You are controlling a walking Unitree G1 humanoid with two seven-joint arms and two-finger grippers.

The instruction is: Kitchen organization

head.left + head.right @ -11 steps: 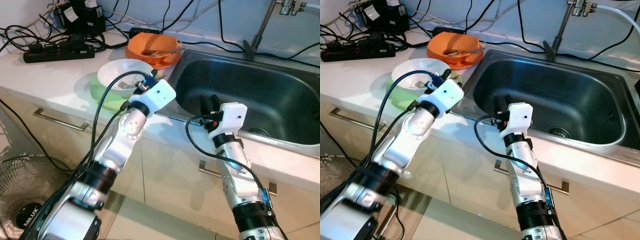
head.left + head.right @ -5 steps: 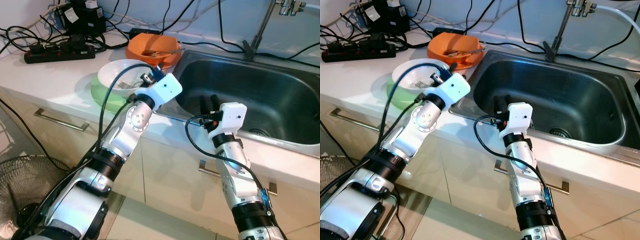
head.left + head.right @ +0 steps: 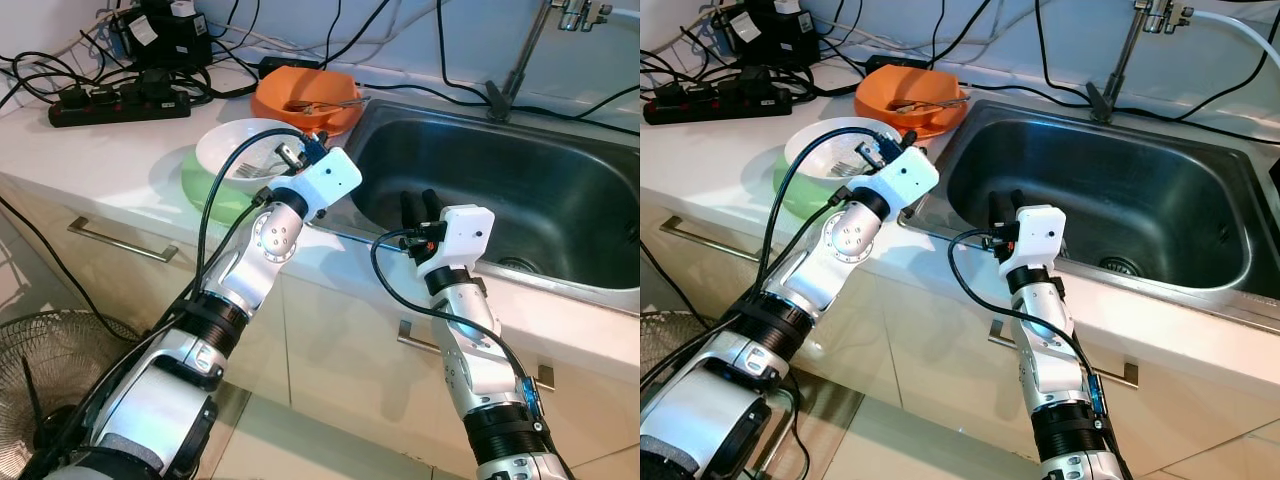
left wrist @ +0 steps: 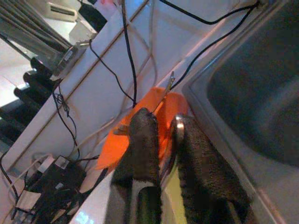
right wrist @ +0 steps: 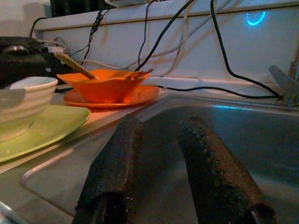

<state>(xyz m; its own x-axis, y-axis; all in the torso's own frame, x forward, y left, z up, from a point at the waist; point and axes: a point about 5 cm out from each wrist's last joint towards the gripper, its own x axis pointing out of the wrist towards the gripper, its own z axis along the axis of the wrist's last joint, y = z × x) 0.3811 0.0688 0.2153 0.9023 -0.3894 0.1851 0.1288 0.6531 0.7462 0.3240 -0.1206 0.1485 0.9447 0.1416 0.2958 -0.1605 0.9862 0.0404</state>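
Dishes wait in a row along the white countertop (image 3: 110,150), just beside the stainless steel sink basin (image 3: 520,190), presumably so they can go straight into it. A white ceramic bowl (image 3: 240,145) holding a metal fork (image 3: 245,171) sits on a pale green plate (image 3: 200,180); behind it an orange bowl (image 3: 300,95), with utensils resting inside, stands on an orange plate (image 5: 112,97) at the sink's far left corner.

The left gripper (image 3: 296,153) hovers at the white bowl's rim on the sink side. In its wrist view the two black fingers (image 4: 140,140) stand narrowly apart with a thin metal piece (image 4: 177,133) between them; whether it is actually clamped, and what it is, cannot be told. The pose suggests work on the bowl or its cutlery.

The right gripper (image 3: 418,208) reaches over the sink's front edge, its fingers (image 5: 117,163) moderately spread and holding nothing, pointing into the basin. It appears stationed to receive or steady an item brought across.

A black power strip (image 3: 115,100) and tangled cables lie on the counter behind the dishes, close enough that splashes would be a risk. The sink holds no dishes yet, so the organizing seems to be at an early stage.
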